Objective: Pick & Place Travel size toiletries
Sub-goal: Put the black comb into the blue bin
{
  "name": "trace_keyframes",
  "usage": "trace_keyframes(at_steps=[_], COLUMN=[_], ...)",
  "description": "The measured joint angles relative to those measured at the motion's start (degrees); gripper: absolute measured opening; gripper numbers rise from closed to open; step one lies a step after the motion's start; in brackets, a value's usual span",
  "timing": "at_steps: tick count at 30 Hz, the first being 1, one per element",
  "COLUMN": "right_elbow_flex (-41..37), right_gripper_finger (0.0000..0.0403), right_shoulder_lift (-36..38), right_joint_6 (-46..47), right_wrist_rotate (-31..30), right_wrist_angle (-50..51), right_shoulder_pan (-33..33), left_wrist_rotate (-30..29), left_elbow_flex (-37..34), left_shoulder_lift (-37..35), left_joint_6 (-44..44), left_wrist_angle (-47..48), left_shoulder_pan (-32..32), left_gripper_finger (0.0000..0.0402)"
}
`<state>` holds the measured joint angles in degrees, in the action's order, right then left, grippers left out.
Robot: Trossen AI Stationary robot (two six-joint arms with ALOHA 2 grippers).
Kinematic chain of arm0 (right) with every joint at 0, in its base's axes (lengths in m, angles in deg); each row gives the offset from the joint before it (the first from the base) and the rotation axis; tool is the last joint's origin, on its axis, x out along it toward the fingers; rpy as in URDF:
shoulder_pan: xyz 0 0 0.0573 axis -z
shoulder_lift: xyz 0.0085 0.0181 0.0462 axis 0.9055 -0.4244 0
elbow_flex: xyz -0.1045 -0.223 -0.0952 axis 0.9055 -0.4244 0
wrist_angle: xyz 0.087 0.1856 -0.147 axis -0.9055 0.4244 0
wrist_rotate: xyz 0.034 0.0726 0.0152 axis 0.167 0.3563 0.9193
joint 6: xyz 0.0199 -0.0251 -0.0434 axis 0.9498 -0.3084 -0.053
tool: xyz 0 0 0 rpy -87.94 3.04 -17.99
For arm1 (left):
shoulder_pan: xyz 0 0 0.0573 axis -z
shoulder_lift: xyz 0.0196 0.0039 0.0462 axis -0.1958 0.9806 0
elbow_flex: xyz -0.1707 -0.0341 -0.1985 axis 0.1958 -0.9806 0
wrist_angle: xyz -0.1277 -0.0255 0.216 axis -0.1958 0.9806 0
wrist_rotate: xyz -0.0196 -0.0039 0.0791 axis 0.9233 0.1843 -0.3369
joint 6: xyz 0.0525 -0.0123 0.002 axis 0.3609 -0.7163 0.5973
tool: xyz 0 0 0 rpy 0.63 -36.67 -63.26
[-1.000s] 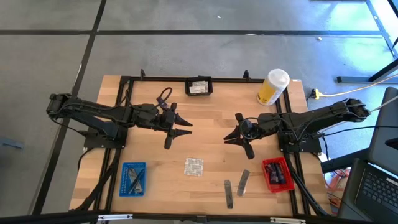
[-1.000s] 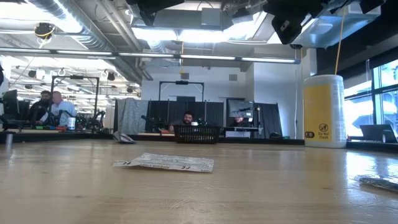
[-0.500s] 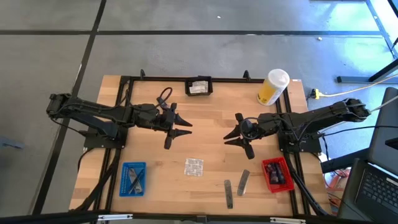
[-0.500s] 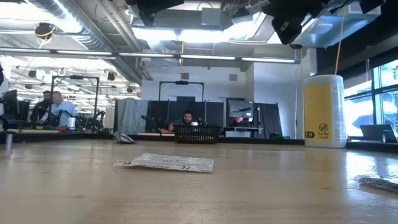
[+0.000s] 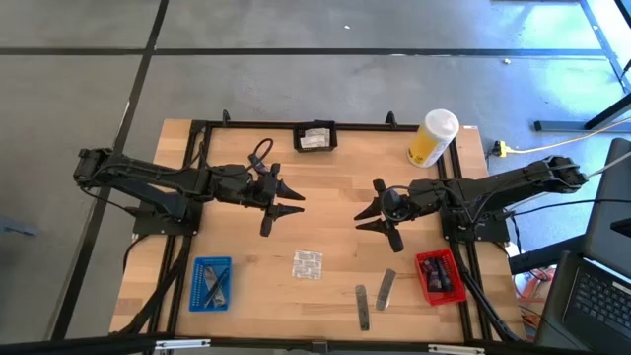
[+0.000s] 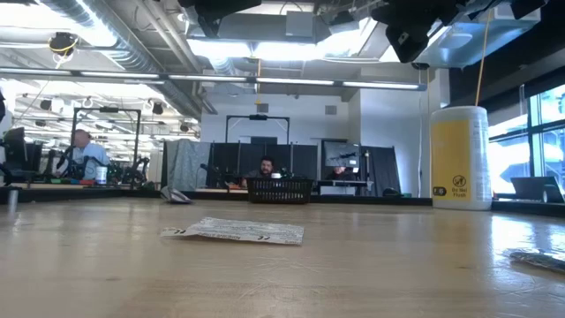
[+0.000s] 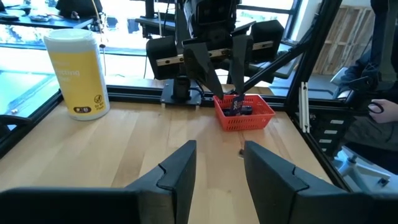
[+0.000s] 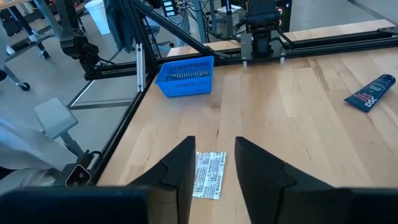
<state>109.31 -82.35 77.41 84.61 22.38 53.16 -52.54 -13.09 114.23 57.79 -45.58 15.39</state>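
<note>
While both grippers hover spread, right gripper (image 5: 380, 210) should drop square over foil sachet (image 5: 308, 264), left gripper (image 5: 279, 202) idle above it.

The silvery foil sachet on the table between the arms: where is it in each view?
High view: foil sachet, low centre on the table.
Low view: lying flat, centre-left.
Left wrist view: not in it.
Right wrist view: between the right gripper's fingers, on the wood.
Shared landmark: yellow container.
</note>
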Motion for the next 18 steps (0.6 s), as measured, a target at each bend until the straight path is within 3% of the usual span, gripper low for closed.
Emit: trace_keyframes(at_steps=[18], right_elbow_flex=[0.0], right_gripper_finger=[0.0085], right_shoulder_lift=[0.0], right_joint_6=[-1.0], right_wrist_rotate=[0.0], right_wrist_angle=[0.0], right_shoulder_pan=[0.0], left_wrist_rotate=[0.0], left_elbow_flex=[0.0], left_shoulder_lift=[0.0], left_joint_6=[0.0], left_wrist_angle=[0.0], left_shoulder_pan=[0.0], left_gripper_finger=[0.0129])
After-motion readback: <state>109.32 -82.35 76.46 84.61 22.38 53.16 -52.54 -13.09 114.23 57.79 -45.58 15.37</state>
